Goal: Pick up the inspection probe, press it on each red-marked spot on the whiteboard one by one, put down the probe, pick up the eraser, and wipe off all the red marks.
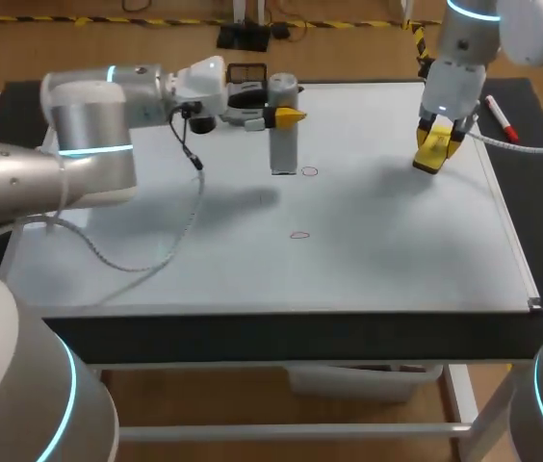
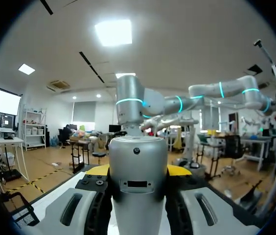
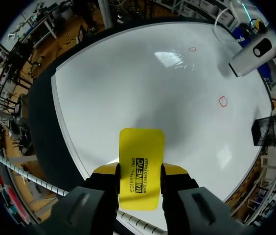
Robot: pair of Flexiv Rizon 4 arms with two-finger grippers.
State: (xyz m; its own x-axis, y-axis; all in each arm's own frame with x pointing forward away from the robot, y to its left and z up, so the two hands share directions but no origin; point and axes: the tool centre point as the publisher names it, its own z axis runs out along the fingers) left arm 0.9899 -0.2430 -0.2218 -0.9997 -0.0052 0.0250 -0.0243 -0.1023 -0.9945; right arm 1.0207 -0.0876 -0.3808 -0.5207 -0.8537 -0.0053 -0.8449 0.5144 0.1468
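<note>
One probe point(image 1: 284, 135) stands upright, clenched in the left jaws. Its lower end is in the air above the whiteboard point(image 1: 368, 260), near a red mark point(image 1: 308, 171). A second red mark point(image 1: 299, 234) lies nearer the front edge, apart from the probe. The right jaws grasp a yellow eraser point(image 1: 432, 152) from two sides. It hangs over the whiteboard's right part, well apart from both marks. A red pen point(image 1: 500, 117) lies on the dark surface point(image 1: 252, 332) just past the whiteboard's right edge.
</note>
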